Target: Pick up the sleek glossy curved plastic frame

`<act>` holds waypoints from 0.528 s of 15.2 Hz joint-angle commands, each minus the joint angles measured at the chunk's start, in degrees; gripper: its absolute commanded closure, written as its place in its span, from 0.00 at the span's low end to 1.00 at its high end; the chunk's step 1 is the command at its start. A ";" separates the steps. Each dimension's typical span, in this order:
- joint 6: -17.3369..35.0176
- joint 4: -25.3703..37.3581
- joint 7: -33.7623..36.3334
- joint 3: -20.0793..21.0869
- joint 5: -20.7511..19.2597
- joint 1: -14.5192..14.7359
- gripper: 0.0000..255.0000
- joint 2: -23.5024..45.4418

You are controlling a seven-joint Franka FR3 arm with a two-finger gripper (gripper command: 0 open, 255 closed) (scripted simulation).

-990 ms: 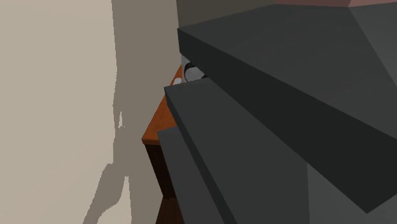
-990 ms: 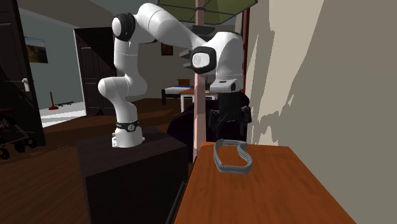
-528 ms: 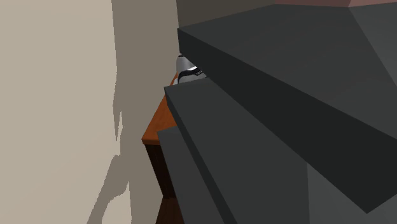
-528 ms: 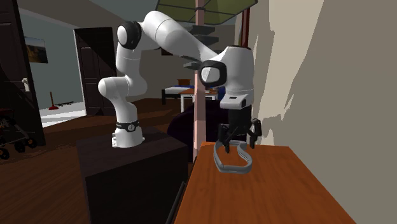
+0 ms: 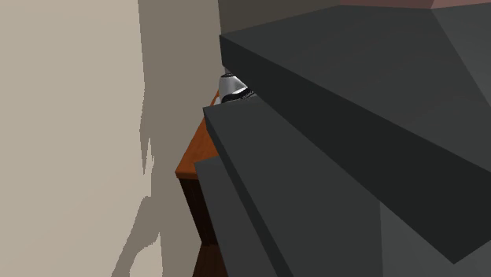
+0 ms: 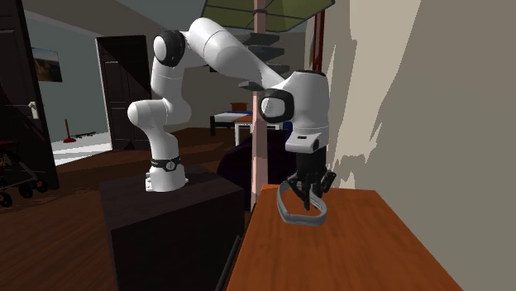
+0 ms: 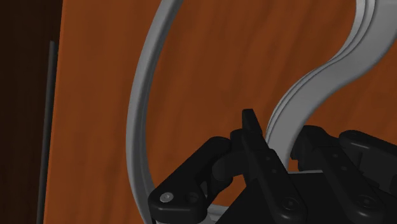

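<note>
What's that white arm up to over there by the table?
A white robot arm reaches down to a wooden table beside the wall. Its black claw sits low over a grey curved frame lying flat there, right at one rim. The frame rests on the table, not yet lifted.

We note a reddish-brown, wood-grained bench (image 6: pixel 347 248). One grey curved frame (image 6: pixel 298 219) lies flat on it near the far end: an open loop, one side smoothly bowed, the other wavy.
</note>
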 commanded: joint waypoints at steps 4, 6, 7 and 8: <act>0.10 -0.04 -0.01 0.03 0.01 0.03 1.00 0.09; 0.09 -0.03 -0.05 0.02 0.01 0.00 1.00 0.10; 0.02 0.11 0.00 0.03 0.00 0.05 1.00 0.17; -0.53 0.23 -0.01 0.08 0.07 0.01 1.00 -0.28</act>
